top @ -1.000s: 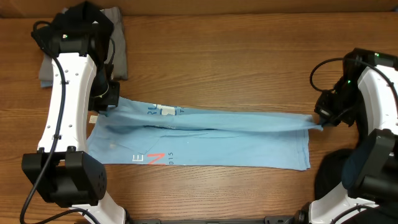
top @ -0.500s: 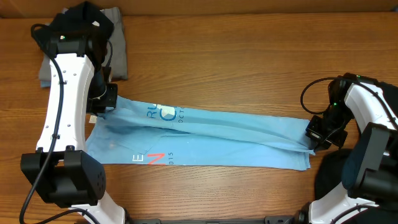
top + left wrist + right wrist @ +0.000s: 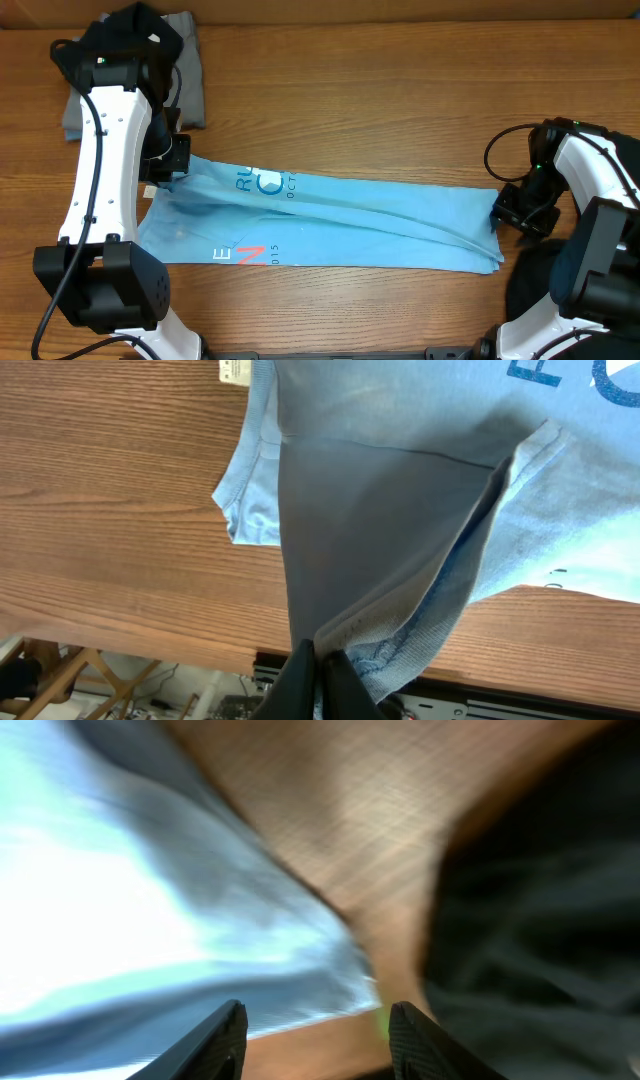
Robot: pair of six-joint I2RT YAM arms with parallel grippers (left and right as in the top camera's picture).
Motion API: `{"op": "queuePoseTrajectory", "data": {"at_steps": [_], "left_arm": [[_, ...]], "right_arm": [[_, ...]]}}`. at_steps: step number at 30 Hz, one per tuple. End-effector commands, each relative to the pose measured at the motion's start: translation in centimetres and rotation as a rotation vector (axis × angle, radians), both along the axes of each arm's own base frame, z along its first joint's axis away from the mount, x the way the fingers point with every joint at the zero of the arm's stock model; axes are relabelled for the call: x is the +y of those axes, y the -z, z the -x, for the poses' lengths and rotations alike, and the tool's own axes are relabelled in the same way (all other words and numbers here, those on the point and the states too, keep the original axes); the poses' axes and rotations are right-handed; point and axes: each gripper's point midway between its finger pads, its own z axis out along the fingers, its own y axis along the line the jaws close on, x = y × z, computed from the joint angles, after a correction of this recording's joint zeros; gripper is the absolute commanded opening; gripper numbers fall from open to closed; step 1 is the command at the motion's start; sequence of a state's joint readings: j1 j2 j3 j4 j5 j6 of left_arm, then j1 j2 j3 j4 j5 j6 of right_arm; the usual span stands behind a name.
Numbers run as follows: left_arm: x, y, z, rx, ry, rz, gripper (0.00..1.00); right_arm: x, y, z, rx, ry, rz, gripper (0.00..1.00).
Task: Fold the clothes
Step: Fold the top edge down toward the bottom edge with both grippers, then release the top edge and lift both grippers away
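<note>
Far left, the left claw [image 3: 315,665] is pinched tight on a bunched edge of the light blue T-shirt [image 3: 330,215], which lies stretched in a long band across the bench [image 3: 380,100], lettering up. Over on the right, the right claw [image 3: 318,1025] stands spread just off the shirt's end, gripping nothing. The dark mass beside it looks like the black garment [image 3: 540,920], though that view is blurred.

Light blue T-shirt [image 3: 350,215] with blue, white and orange lettering, grey garment [image 3: 190,80], brown wood-grain table [image 3: 400,90].
</note>
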State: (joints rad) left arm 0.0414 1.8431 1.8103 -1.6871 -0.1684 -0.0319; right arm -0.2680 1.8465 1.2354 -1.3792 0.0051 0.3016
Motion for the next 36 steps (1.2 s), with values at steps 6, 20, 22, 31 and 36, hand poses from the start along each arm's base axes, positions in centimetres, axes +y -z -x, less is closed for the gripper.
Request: {"op": "queuePoseTrajectory", "data": {"at_steps": [6, 20, 22, 31, 36], "left_arm": [[-0.5, 1.0, 2.0, 0.056, -0.027, 0.031, 0.04], [-2.2, 3.4, 5.9, 0.187, -0.046, 0.074, 0.05], [-2.3, 3.4, 5.9, 0.188, -0.041, 0.070, 0.04], [-2.4, 3.5, 6.0, 0.193, -0.044, 0.073, 0.04], [-2.1, 3.5, 5.9, 0.190, -0.038, 0.061, 0.29]], "right_arm": [[3.6, -0.8, -3.6, -0.218, -0.041, -0.238, 0.45], [2.9, -9.4, -7.2, -0.611, -0.097, -0.137, 0.61], [2.9, -9.5, -7.2, -0.616, -0.098, -0.135, 0.62], [2.9, -9.5, -7.2, -0.615, -0.091, -0.134, 0.62], [2.9, -9.5, -7.2, -0.616, -0.091, -0.134, 0.63]]}}
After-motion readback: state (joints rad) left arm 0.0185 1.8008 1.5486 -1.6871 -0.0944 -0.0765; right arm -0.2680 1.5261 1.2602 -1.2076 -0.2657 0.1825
